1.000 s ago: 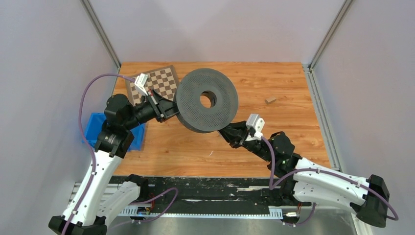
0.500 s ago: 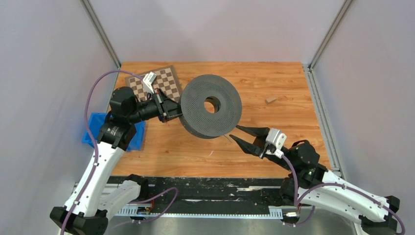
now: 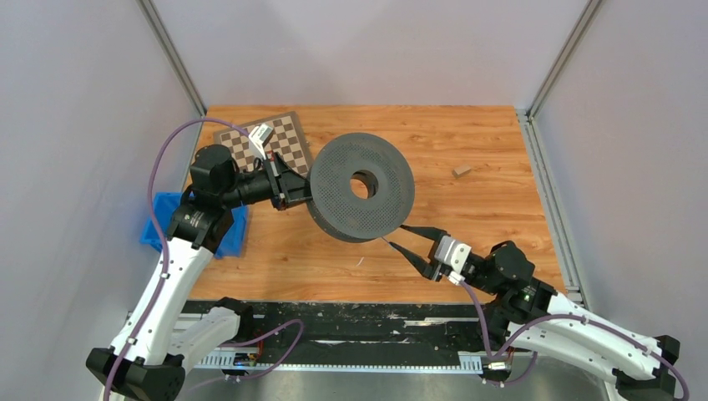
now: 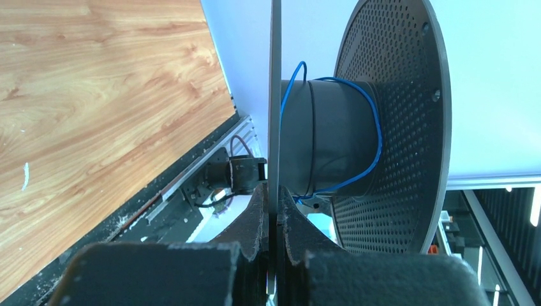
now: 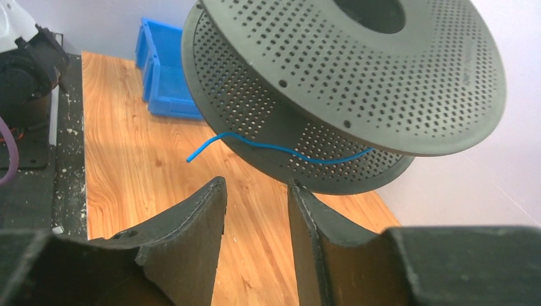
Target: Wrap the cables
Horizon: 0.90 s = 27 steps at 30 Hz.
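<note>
A dark grey two-disc spool (image 3: 361, 185) is held in the air over the middle of the table. My left gripper (image 3: 302, 189) is shut on the rim of one disc (image 4: 274, 127). The thin blue cable (image 4: 373, 121) loops loosely round the spool's core. In the right wrist view its free end (image 5: 255, 143) hangs out between the discs, above my fingers. My right gripper (image 3: 401, 238) is open and empty just below and in front of the spool, apart from the cable. The spool shows in the right wrist view (image 5: 357, 70).
A checkerboard (image 3: 275, 138) lies at the back left. A blue bin (image 3: 163, 221) sits at the table's left edge under the left arm and shows in the right wrist view (image 5: 166, 76). A small tan block (image 3: 461, 170) lies at the right. A black rail (image 3: 351, 322) runs along the near edge.
My right gripper has drawn back from under the spool toward the near edge and stands open. The left gripper and spool have shifted slightly right.
</note>
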Each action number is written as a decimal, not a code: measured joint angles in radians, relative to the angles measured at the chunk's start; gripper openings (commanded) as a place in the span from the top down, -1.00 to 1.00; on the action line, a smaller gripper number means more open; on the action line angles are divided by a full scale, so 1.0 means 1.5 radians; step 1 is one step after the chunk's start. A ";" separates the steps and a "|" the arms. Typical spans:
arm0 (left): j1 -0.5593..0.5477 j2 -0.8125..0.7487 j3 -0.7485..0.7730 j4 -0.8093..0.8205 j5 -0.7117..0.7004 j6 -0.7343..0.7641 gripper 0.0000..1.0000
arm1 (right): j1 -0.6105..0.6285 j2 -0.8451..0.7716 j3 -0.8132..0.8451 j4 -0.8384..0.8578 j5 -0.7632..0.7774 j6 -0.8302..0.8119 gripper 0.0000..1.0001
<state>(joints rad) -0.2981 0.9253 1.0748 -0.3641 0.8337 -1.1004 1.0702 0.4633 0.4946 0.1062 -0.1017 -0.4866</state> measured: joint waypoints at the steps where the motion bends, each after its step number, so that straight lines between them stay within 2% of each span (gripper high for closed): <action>1: 0.000 0.000 0.001 0.000 0.000 0.000 1.00 | 0.000 0.001 -0.004 0.001 -0.003 -0.005 0.16; 8: 0.001 0.001 0.001 0.001 0.002 -0.001 1.00 | 0.000 0.030 -0.018 0.060 -0.036 -0.011 0.19; 23: 0.001 0.001 0.001 0.007 0.002 -0.006 1.00 | 0.000 0.085 -0.037 0.188 -0.072 0.026 0.54; 27: 0.001 0.001 0.001 0.012 0.002 -0.010 1.00 | 0.000 0.102 -0.037 0.217 -0.073 0.042 0.71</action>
<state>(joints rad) -0.2974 0.9268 1.0760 -0.3458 0.8364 -1.1160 1.0706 0.6159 0.4385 0.4324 -0.2115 -0.4232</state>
